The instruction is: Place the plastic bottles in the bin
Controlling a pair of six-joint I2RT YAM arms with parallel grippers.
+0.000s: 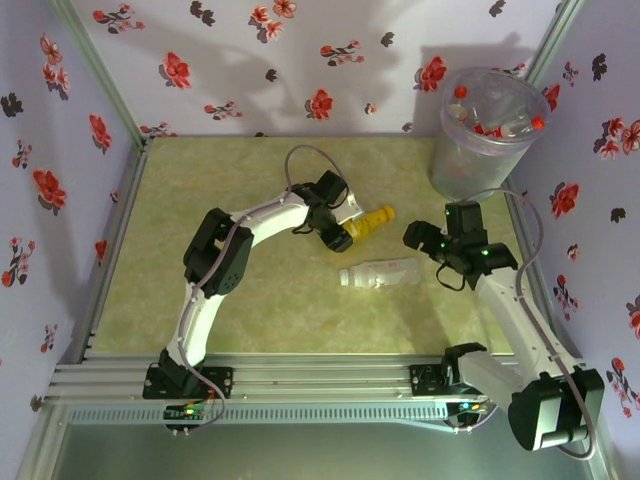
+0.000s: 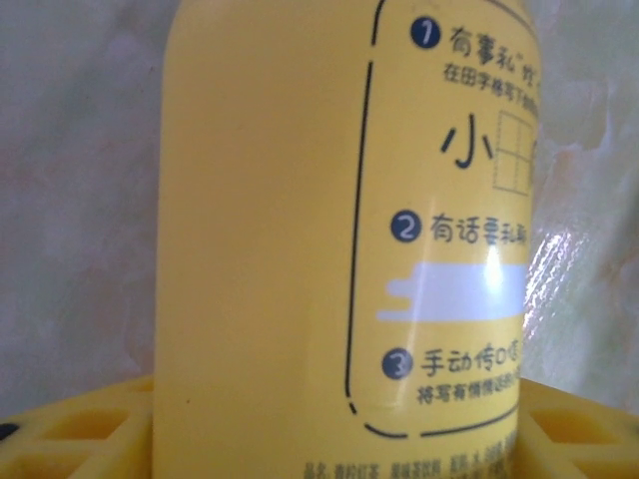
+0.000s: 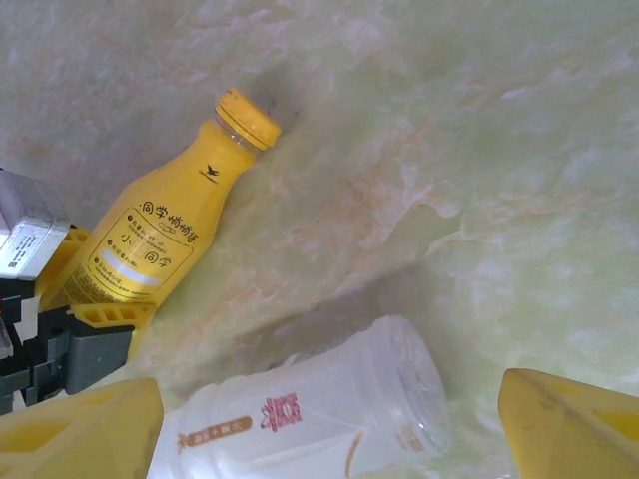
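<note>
A robot test booth: floral-papered walls (image 1: 300,60), aluminium rails (image 1: 300,378), marbled tabletop (image 1: 200,200).

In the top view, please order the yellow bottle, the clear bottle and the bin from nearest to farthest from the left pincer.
1. Yellow bottle: in the left pincer.
2. Clear bottle: lying just right of it.
3. Bin: far right corner.

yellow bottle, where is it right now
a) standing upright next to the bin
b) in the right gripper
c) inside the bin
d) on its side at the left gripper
d: the yellow bottle lies on its side with its base between the fingers of the left gripper, well short of the bin, while the right gripper is open above the clear bottle.
</note>
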